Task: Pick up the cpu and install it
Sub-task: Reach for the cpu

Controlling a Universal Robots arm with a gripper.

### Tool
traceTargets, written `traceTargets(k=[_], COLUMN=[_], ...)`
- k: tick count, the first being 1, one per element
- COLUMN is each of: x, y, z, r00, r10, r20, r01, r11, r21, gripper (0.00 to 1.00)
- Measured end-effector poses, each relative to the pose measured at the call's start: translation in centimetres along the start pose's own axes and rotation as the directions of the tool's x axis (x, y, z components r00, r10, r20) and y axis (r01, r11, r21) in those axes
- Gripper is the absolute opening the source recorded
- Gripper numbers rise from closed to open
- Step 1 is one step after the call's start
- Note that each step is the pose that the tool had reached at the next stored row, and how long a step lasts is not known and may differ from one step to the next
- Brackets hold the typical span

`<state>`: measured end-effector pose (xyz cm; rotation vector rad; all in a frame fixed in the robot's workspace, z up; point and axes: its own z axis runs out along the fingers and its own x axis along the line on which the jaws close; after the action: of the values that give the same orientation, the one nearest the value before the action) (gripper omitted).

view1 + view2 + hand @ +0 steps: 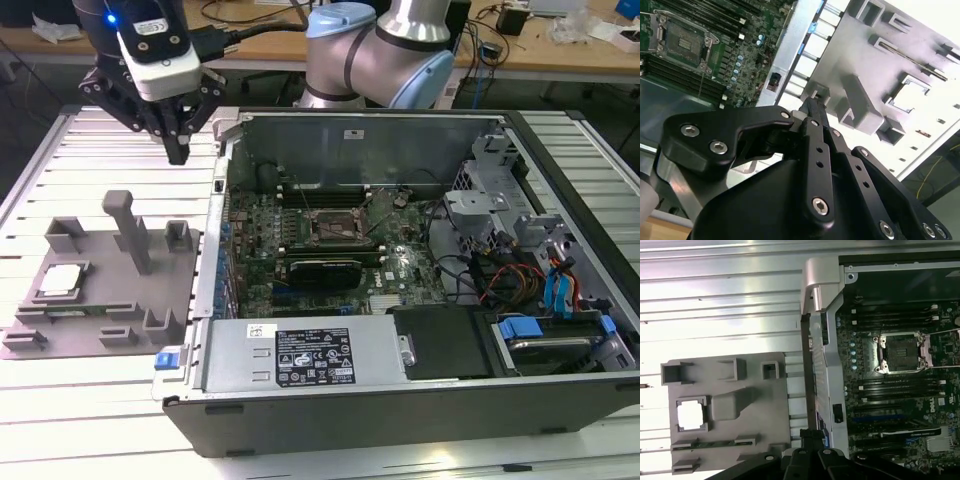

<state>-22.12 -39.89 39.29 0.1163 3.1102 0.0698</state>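
Observation:
The cpu (pixel 60 280) is a small pale square chip lying in a pocket of the grey fixture plate (pixel 100 310) at the exterior view's left. Both wrist views show it in that pocket, cpu (pixel 690 415) and cpu (pixel 910 93). My gripper (pixel 179 150) hangs high above the table, beyond the plate's far corner and beside the computer case's wall. Its fingers (pixel 812 107) are shut together with nothing between them. The dark cpu socket (pixel 335 228) sits open in the motherboard, well apart from the gripper, and also appears as socket (pixel 902 352).
The open computer case (pixel 400 390) fills the middle and the exterior view's right. A long black card (pixel 325 270) lies just in front of the socket. An upright grey post (pixel 128 230) and small blocks rise from the fixture plate. The case's metal wall (pixel 822 340) stands between plate and motherboard.

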Motion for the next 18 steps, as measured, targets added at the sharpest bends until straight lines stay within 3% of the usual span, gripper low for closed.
traceTargets(k=[7, 11, 14, 18], x=[1.03, 2.04, 3.57, 4.49], y=[-0.08, -0.16, -0.27, -0.35], z=[-0.01, 0.0, -0.01, -0.03], r00=[1.0, 1.0, 1.0, 1.0], r10=[0.0, 0.0, 0.0, 0.0], r20=[0.0001, 0.0004, 0.001, 0.0011], r01=[0.0, 0.0, 0.0, 0.0], r11=[1.0, 1.0, 1.0, 1.0], r21=[-0.0004, -0.0016, -0.0028, -0.003], gripper=[0.11, 0.11, 0.11, 0.11])
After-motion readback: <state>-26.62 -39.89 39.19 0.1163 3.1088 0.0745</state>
